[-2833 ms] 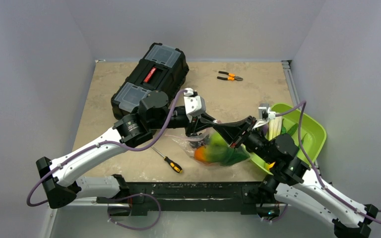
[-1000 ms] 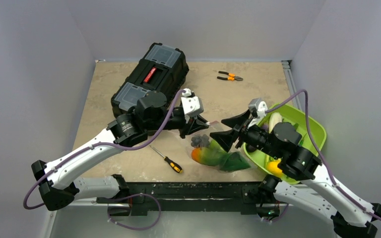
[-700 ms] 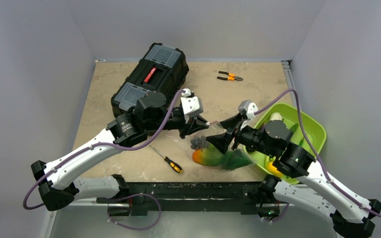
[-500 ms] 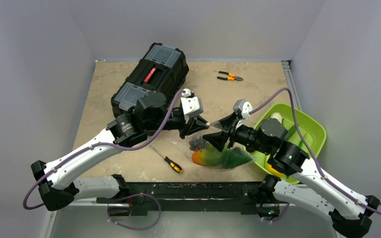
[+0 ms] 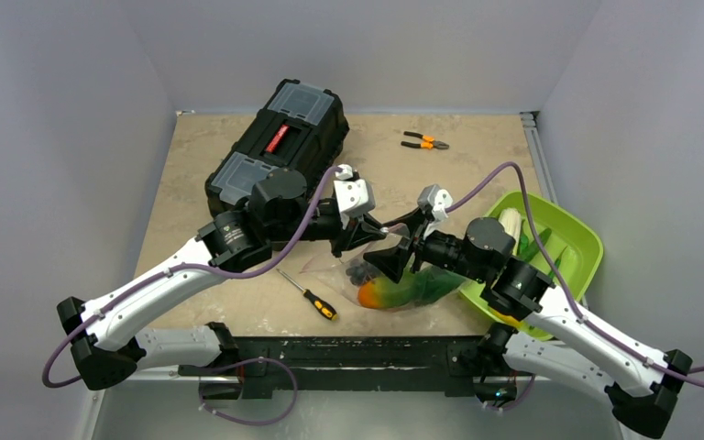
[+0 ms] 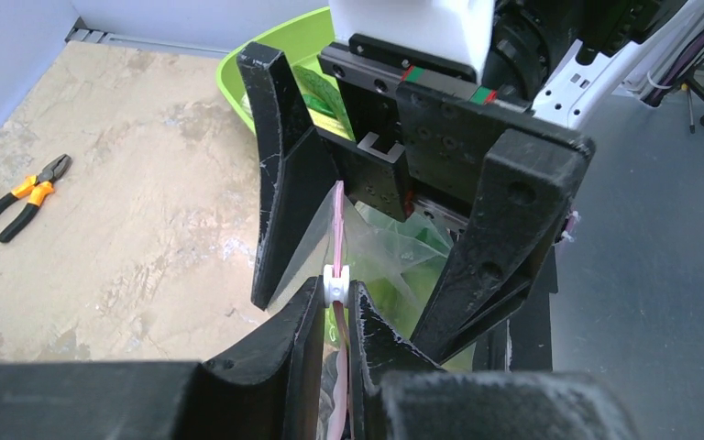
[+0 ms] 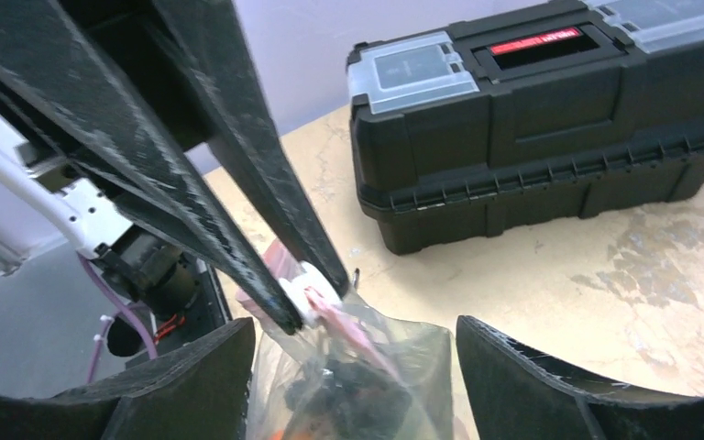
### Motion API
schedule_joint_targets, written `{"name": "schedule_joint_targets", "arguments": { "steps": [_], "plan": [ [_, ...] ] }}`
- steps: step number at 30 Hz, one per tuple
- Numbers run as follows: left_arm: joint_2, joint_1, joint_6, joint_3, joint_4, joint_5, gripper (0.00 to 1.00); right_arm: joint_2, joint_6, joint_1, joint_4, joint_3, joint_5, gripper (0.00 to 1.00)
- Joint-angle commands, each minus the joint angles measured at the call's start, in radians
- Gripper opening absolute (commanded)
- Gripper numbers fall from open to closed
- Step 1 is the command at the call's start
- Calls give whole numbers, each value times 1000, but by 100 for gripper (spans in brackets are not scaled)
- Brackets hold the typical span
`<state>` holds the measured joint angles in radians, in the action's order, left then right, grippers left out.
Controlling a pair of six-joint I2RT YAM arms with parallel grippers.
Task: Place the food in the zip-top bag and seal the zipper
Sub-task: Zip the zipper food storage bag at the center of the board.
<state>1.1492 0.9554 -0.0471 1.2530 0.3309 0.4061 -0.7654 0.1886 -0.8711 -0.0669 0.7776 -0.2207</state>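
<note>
Right fingers point(image 6: 286, 183) moved left, spread wide, empty, astride zip-top bag point(image 7: 394, 367) | left fingers point(image 6: 289, 353) pinching zipper point(image 6: 338, 215)

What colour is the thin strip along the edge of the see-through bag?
Pale pink. The zipper shows best in the left wrist view.

Top external: fixed high behind the arm bases, angled down across the whole table point(image 5: 477, 174). Left wrist: close range, facing the lime-green bowl point(image 6: 280, 38) and pliers point(image 6: 18, 197). Right wrist: close range, facing opposite, toward the black toolbox point(image 7: 532, 119). Both wrist views share the pink zipper point(image 6: 338, 215).
</note>
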Motion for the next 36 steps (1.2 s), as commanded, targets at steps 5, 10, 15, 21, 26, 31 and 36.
{"name": "schedule_joint_targets", "arguments": {
  "steps": [5,10,15,21,26,31,36],
  "plan": [
    [-37,-5,-7,28,-42,26,0,36,-16,1,58,-40,42,83],
    [-37,-4,-2,29,-44,23,0,54,13,1,125,-67,-51,52],
    [-30,-4,5,28,-43,13,0,112,61,1,242,-110,-45,4],
    [-28,-4,15,34,-40,1,0,172,228,1,337,-168,105,0],
    [-18,-4,19,41,-30,-6,0,160,440,3,503,-228,150,0],
    [-1,-4,21,57,-8,-10,0,127,583,3,692,-266,153,0],
    [0,-4,17,63,3,-34,0,182,605,15,672,-250,188,0]
  ]
}}
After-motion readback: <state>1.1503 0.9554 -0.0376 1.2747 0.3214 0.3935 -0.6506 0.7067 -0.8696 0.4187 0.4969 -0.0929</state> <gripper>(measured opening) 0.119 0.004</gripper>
